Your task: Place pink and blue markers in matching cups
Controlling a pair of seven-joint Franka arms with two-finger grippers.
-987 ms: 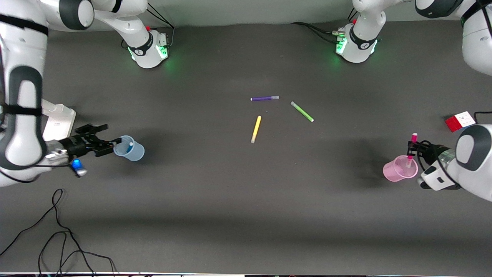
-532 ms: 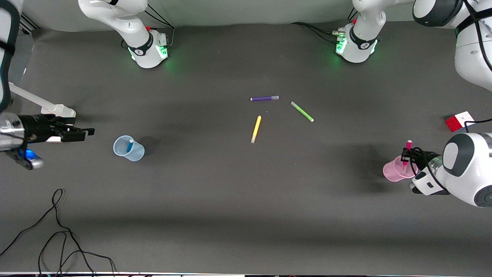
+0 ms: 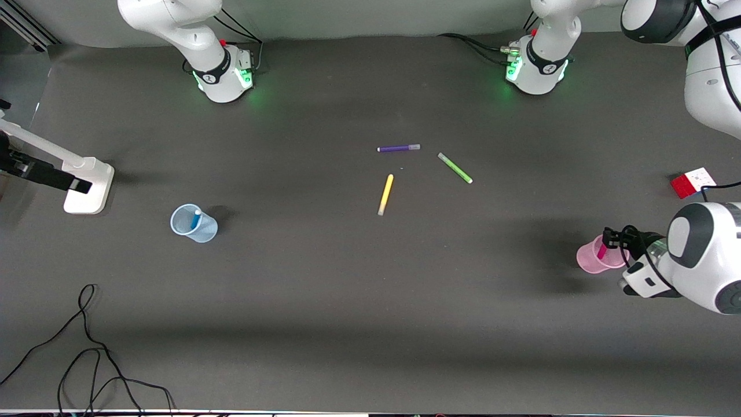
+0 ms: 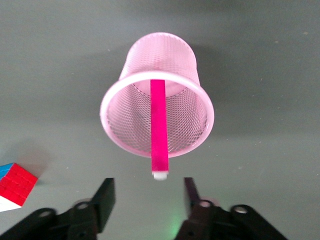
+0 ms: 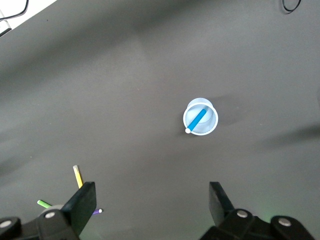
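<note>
The blue marker stands slanted in the pale blue cup toward the right arm's end of the table. In the right wrist view the cup and marker look small, far below. My right gripper is open and empty, high up and away from the cup, also in its own view. The pink marker leans in the pink mesh cup. My left gripper is open just beside the cup's rim. The marker's pale end pokes out ahead of the fingertips, untouched.
Purple, green and yellow markers lie mid-table. A colour cube sits near the left arm's end, farther from the front camera than the pink cup. A white stand and loose black cables are at the right arm's end.
My right gripper has drawn back and up from the blue cup toward the table's end. My left gripper has lowered the pink marker into the pink cup and let it go.
</note>
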